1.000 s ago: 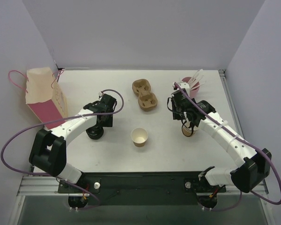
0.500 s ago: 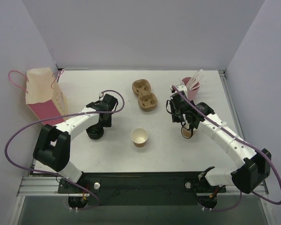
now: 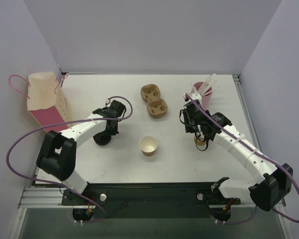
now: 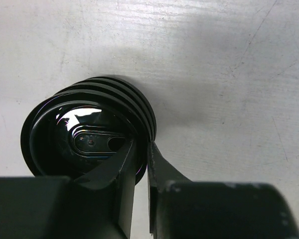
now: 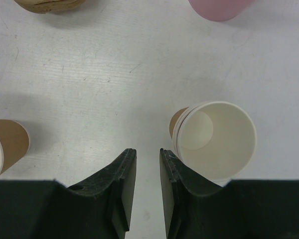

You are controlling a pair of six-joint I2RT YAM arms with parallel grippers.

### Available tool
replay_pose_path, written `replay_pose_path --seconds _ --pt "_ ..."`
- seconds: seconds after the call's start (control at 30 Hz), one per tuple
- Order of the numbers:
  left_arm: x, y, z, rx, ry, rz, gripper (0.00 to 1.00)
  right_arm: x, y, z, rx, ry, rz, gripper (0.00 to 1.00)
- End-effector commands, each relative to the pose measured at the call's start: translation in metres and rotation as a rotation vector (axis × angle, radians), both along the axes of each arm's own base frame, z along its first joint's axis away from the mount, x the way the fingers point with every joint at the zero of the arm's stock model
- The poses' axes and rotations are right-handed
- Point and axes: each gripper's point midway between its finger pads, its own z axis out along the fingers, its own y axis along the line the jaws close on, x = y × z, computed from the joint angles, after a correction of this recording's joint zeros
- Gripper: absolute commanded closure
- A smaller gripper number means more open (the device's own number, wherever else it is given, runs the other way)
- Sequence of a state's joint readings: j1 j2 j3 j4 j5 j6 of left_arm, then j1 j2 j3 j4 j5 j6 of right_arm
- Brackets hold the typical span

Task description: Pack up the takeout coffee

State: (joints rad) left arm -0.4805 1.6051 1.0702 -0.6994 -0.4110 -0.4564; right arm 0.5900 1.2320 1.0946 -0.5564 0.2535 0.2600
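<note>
One kraft paper cup (image 3: 148, 145) stands open-side up at mid table; the right wrist view catches it at the left edge (image 5: 7, 144). A nested stack of the same cups (image 5: 217, 139) stands just right of my right gripper (image 5: 147, 154), whose jaws are open by a narrow gap with only bare table between them. From above, that cup stack (image 3: 201, 141) is half hidden under the right gripper (image 3: 197, 130). My left gripper (image 4: 141, 147) is shut on the rim of a stack of black lids (image 4: 89, 129), with one finger inside it and one outside.
A brown moulded-pulp two-hole tray (image 3: 154, 101) lies at the back centre. At the back right is a pink cup with white sticks (image 3: 203, 92). A pink and cream paper bag (image 3: 45, 102) with cord handles stands at the left edge. Walls close in three sides.
The left jaws have closed onto the rim of the black lids. The right gripper has shifted slightly toward the near right, and its opening is unchanged.
</note>
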Motion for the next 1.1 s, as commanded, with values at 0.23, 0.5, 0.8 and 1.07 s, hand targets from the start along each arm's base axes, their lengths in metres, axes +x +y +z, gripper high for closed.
replay_pose_path --seconds 0.23,0.5,0.8,1.07 --pt "0.003 -0.009 0.04 -0.092 -0.083 -0.011 0.88 -0.006 0.004 0.011 0.045 -0.023 0.011 0.72" --pt "-0.001 -0.046 0.102 -0.325 -0.176 -0.156 0.9 -0.004 0.023 0.022 0.165 -0.076 0.032 0.69" --pt "-0.069 -0.147 0.254 -1.081 -0.373 -0.622 0.9 -0.01 0.1 0.104 0.848 -0.376 0.225 0.59" --pt "-0.116 -0.162 0.324 -1.439 -0.5 -0.817 0.89 -0.045 0.138 0.181 1.449 -0.491 0.457 0.55"
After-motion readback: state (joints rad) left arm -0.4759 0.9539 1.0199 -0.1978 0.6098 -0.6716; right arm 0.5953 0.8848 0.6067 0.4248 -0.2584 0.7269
